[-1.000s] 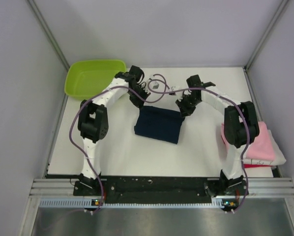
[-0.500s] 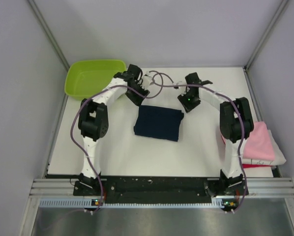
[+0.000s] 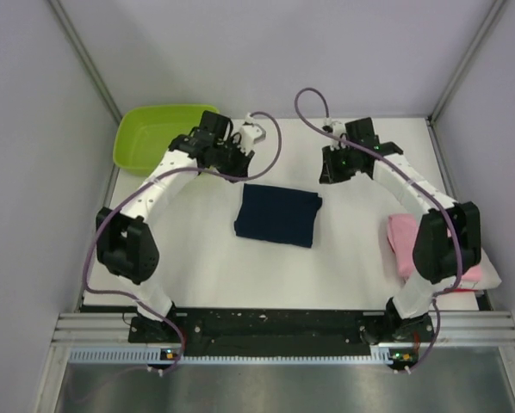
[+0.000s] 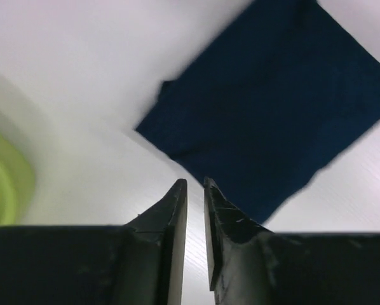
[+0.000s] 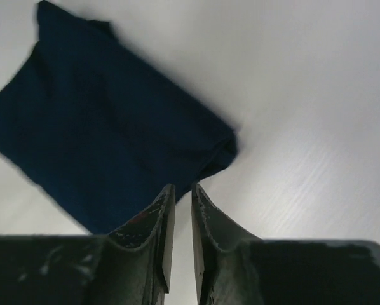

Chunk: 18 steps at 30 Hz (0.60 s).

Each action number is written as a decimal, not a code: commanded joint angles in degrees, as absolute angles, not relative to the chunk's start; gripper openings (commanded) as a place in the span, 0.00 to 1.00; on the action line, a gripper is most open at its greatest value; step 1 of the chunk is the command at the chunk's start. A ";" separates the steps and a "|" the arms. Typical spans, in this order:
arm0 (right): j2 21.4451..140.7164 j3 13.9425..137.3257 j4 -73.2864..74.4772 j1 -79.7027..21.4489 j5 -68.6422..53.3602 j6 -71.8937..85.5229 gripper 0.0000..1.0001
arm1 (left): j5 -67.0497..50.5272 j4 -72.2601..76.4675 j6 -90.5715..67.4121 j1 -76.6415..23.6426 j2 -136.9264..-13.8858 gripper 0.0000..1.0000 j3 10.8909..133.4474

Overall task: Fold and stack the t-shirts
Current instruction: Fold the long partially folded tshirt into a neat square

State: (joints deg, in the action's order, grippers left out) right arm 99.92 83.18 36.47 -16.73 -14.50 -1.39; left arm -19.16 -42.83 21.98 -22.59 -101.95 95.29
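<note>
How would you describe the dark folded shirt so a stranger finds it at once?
On the white table, look at the middle. There the navy t-shirt lies alone, folded into a flat rectangle. It is the only dark cloth; the pink shirt sits at the right edge, the lime green tub in the far left corner.

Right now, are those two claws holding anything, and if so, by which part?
Nothing is held. The left gripper and right gripper are both nearly closed on air, and the folded navy t-shirt lies flat on the table, touched by neither.
</note>
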 commanded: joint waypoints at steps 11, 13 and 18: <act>97.37 50.02 6.50 -23.82 -34.37 26.37 0.00 | -31.30 -42.63 23.20 -26.81 -105.21 0.13 73.93; 98.87 48.43 6.68 -22.68 -33.49 27.33 0.00 | -29.80 -41.49 24.08 -26.89 -104.94 0.14 71.12; 96.25 44.56 9.30 -18.73 -29.01 27.96 0.00 | -26.11 -40.87 25.75 -26.72 -103.10 0.19 69.00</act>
